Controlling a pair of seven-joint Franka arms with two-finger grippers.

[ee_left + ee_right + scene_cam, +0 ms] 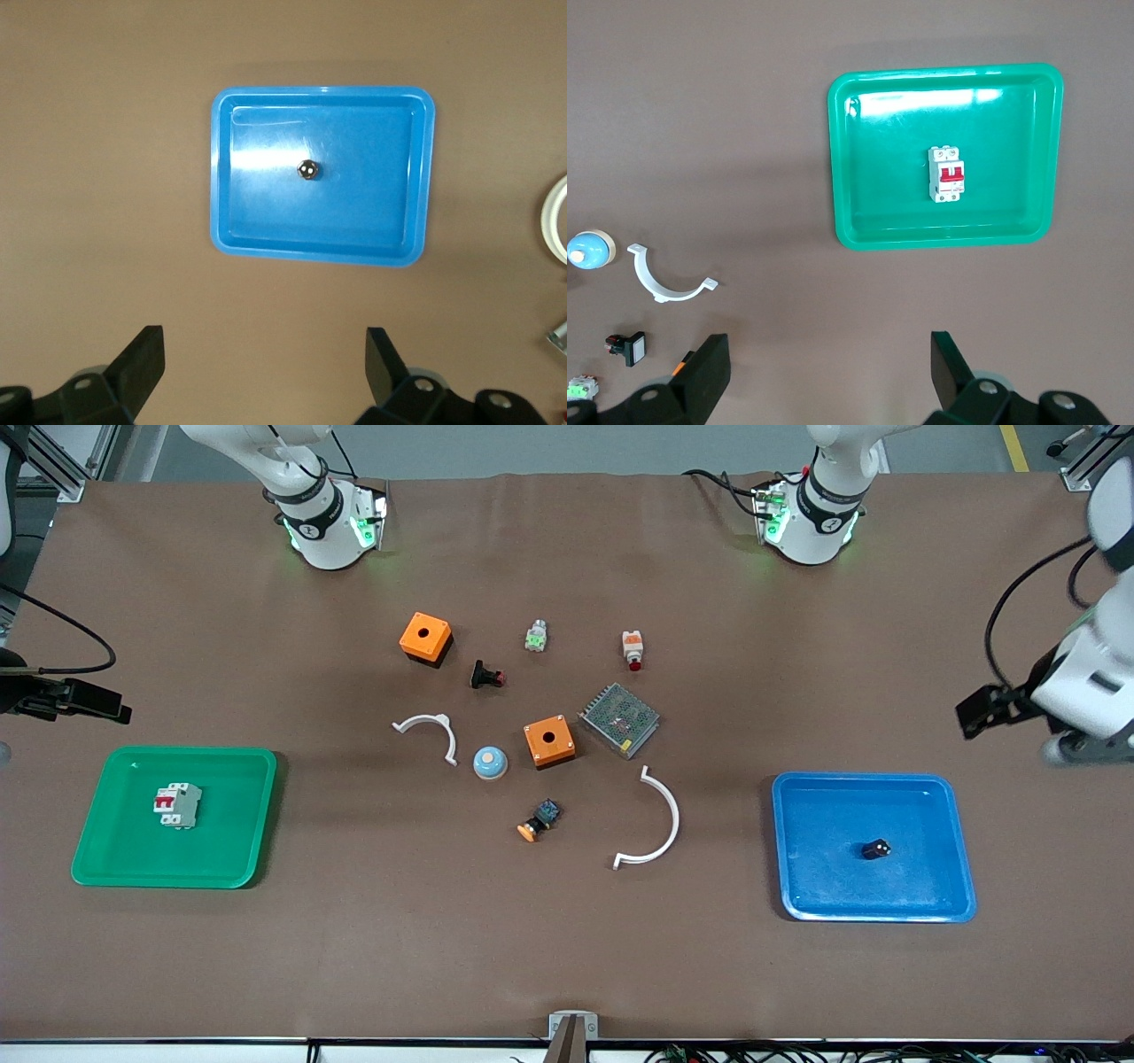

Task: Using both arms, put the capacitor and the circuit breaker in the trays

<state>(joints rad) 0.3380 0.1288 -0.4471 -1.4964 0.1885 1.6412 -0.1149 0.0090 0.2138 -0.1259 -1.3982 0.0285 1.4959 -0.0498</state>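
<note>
The capacitor (876, 849), a tiny black cylinder with white dots, lies in the blue tray (806, 868) toward the left arm's end of the table. It also shows in the left wrist view (307, 169), in the same tray (257, 221). The circuit breaker (179, 804), white-grey with red levers, lies in the green tray (115, 850) toward the right arm's end; the right wrist view shows the breaker (948, 173) and its tray (868, 212) too. My left gripper (973, 716) (264, 354) is open and empty, high over bare table beside the blue tray. My right gripper (113, 710) (830, 359) is open and empty, high over bare table beside the green tray.
Between the trays lie two orange boxes (425, 638) (549, 742), a black flanged button (485, 677), a white-green part (535, 637), a white-orange part (632, 649), a mesh-covered module (619, 719), a blue dome (489, 763), an orange-capped button (539, 820) and two white curved pieces (434, 731) (660, 828).
</note>
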